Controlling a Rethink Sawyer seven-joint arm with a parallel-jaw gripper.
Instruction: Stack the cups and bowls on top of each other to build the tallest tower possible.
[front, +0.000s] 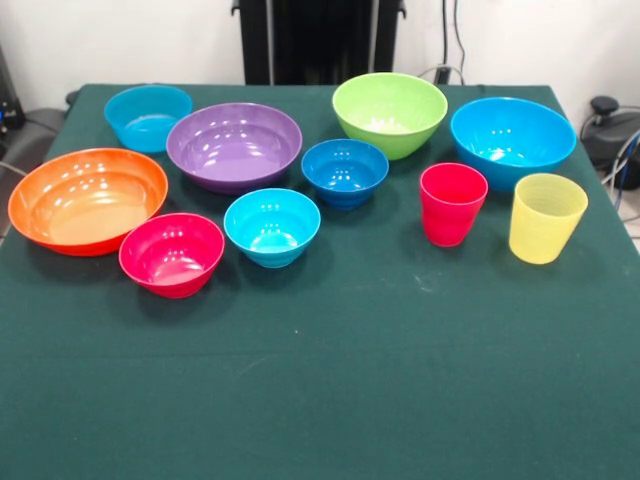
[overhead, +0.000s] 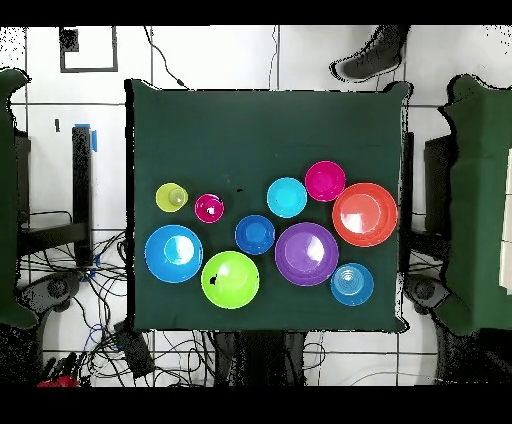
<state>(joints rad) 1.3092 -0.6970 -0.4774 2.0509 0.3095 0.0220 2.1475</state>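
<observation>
All the cups and bowls stand apart and upright on the green table; no tower shows. The red-pink cup and the yellow cup stand at the front view's right. Behind them are the bright blue bowl and the lime green bowl. The dark blue bowl, cyan bowl, purple bowl, pink-red bowl, orange bowl and a blue bowl fill the middle and left. The gripper appears in neither view.
A person's shoe rests on the floor beyond the table's edge in the overhead view. Cables lie on the floor near the robot's side. Dark chairs flank the table on both sides.
</observation>
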